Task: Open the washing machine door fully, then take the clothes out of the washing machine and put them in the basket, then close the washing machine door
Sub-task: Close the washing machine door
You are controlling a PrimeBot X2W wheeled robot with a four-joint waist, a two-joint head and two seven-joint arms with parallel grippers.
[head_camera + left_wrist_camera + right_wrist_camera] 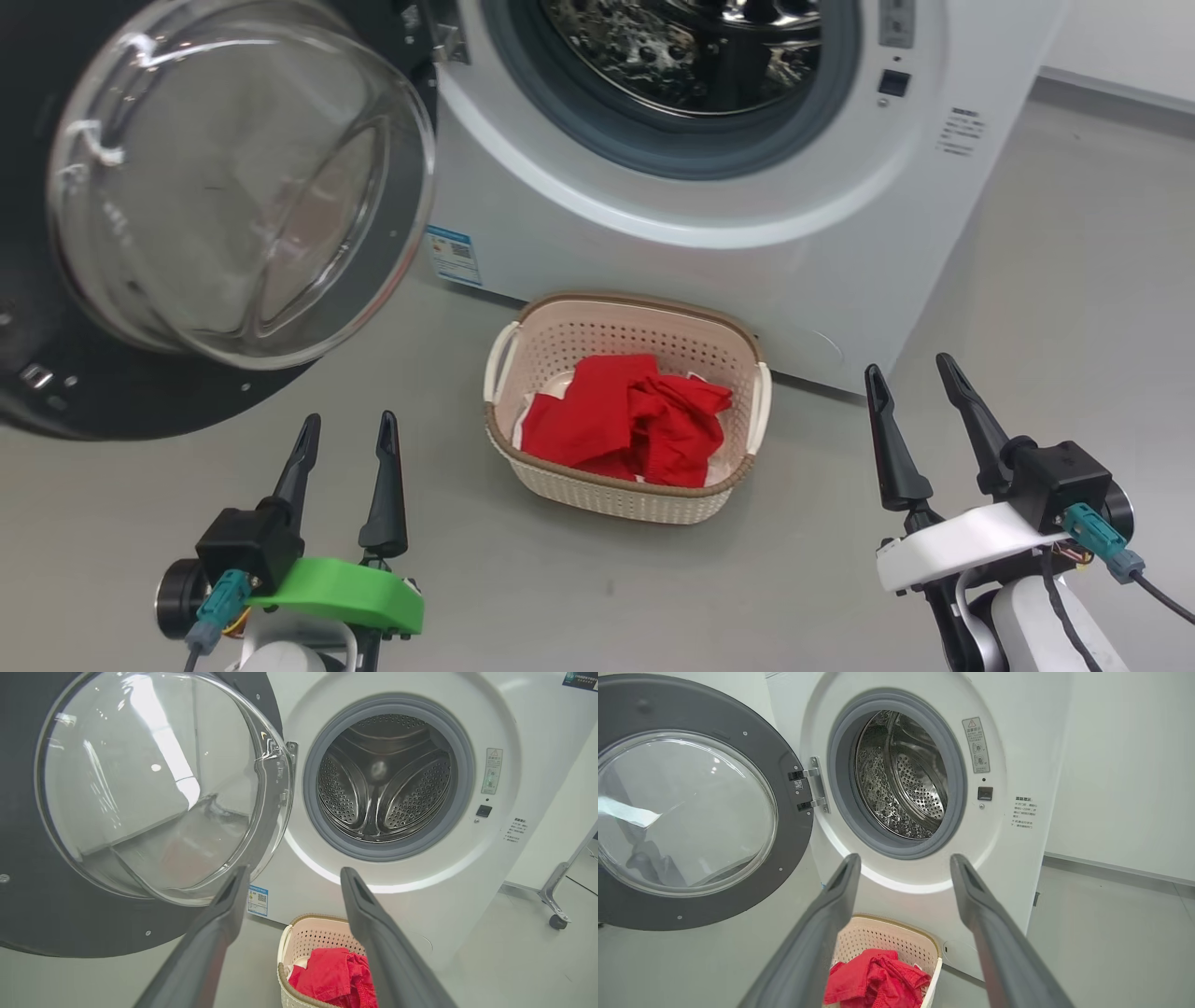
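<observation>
Two steps looking done: clothes [635, 420] lying in basket [616, 495], door [233, 187] standing open awaiting closing, left end effector [349, 418] and right end effector [908, 365] idling spread, empty.

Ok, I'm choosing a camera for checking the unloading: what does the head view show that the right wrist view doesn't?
Head view: the left hand and right hand from above, both open, flanking the whole basket.

Right wrist view: the full round port and deep into the drum, where no clothes appear. The basket is cut off at the bottom edge.

Both: the washing machine, the washing machine door standing open, and the red clothes in the basket.
</observation>
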